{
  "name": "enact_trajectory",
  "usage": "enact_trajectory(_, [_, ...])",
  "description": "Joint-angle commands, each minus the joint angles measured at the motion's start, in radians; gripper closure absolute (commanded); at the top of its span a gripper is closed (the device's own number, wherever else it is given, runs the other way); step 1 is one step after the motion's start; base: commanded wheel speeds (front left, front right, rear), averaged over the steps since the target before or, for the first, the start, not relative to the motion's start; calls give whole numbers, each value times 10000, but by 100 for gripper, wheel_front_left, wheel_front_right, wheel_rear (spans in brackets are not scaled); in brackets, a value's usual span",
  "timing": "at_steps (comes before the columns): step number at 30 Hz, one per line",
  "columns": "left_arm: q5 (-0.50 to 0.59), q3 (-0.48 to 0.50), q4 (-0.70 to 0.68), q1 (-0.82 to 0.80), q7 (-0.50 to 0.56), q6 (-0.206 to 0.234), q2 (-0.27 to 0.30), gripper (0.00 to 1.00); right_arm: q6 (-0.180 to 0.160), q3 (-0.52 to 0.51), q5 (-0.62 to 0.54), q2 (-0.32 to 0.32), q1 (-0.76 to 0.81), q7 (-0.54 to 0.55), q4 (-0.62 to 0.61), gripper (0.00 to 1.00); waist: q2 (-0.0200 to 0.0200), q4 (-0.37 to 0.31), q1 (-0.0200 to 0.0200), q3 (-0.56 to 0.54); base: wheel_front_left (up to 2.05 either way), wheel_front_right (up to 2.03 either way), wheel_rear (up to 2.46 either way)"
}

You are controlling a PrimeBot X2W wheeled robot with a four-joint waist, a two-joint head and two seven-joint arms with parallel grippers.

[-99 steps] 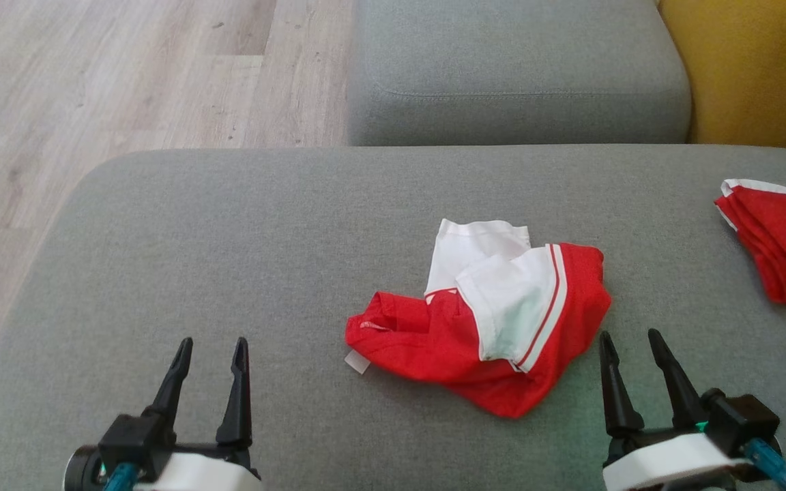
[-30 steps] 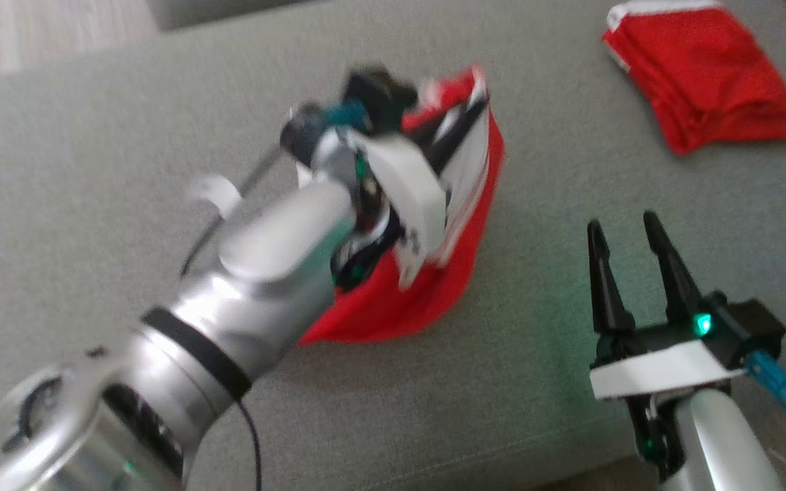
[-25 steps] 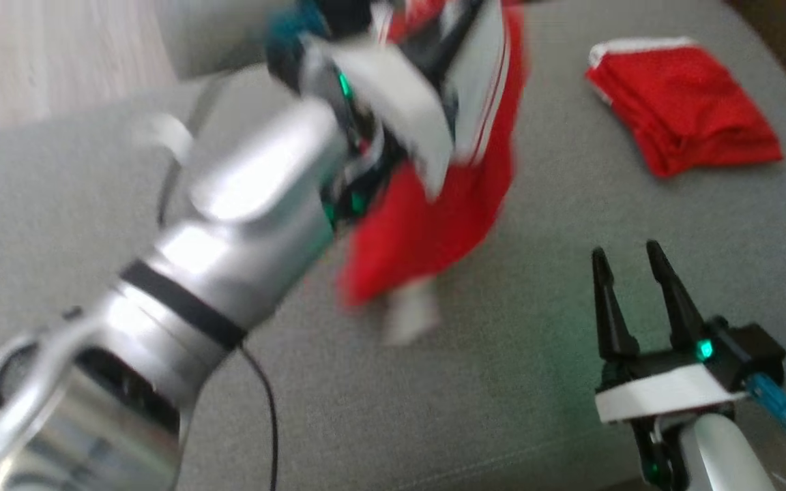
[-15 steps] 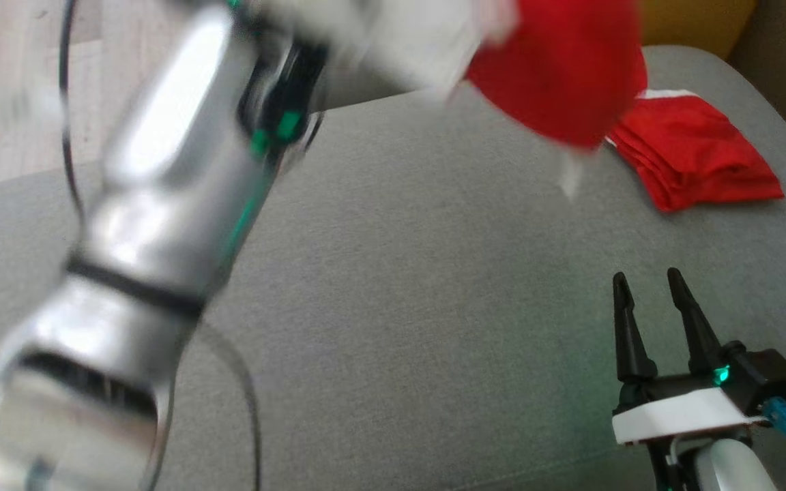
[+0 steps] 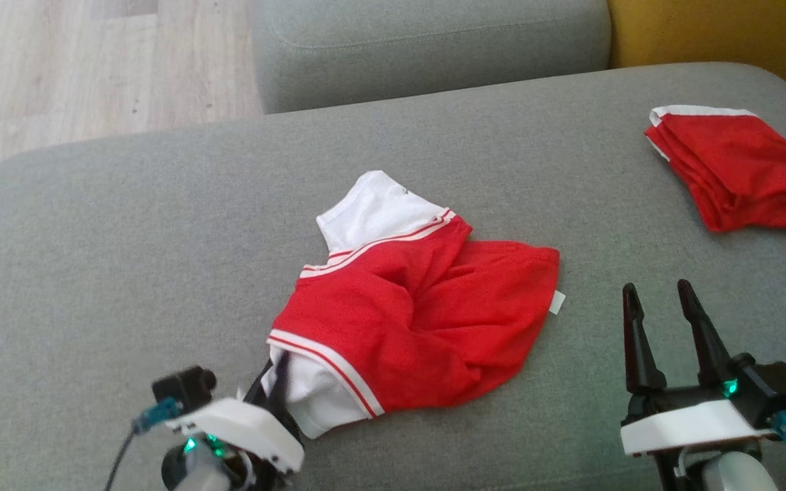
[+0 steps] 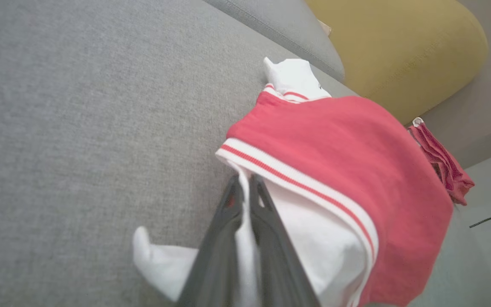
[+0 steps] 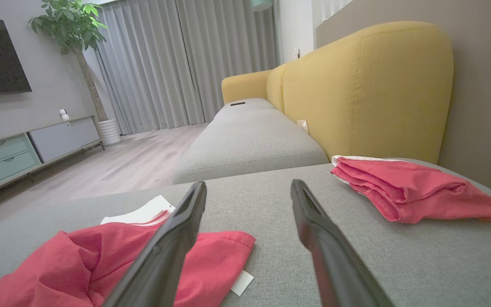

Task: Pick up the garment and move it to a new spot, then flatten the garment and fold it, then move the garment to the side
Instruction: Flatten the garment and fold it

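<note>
Garment: the red and white garment point(image 5: 420, 320) lies crumpled in the middle of the grey sofa seat point(image 5: 127, 239), with one white sleeve pointing away from the robot.
Left gripper: the left gripper point(image 6: 244, 187) is at the near left corner of the garment. Its two fingers are pressed together with a strip of white cloth between them, so it grips the garment.
Right gripper: the right gripper point(image 5: 656, 288) is to the right of the garment and apart from it. Its fingers stand wide apart and hold nothing.
Tag: a small white tag point(image 5: 557, 301) sticks out at the garment's right edge.
Other cloth: a folded red cloth point(image 5: 741, 170) lies at the far right of the seat, well apart.
Surroundings: a yellow backrest point(image 7: 365, 85) and a wooden floor point(image 5: 59, 68).
</note>
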Motion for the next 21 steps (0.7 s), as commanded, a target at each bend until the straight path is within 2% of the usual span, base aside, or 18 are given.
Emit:
enact_trajectory(1, [313,362,-502,-190,-64,-88,-31,0,65,131,-116,-47,-156,-65,-347,0,0,85,0,-61,0,0,0])
enact_trajectory(10, [1366,838,-1395,-92,-62,498,435,0,65,230,-64,-47,-26,-65,-279,0,0,244,0,-136,0,0,0])
enact_trajectory(15, [1537,468,-471,-988,1041,597,485,0,65,400,-104,-47,-121,-65,-247,0,0,195,0,103,0,0,0])
enact_trajectory(21, [1815,187,796,-1799,1402,576,562,0,65,459,-197,-47,-383,-65,-236,0,0,-37,0,564,0,0,0])
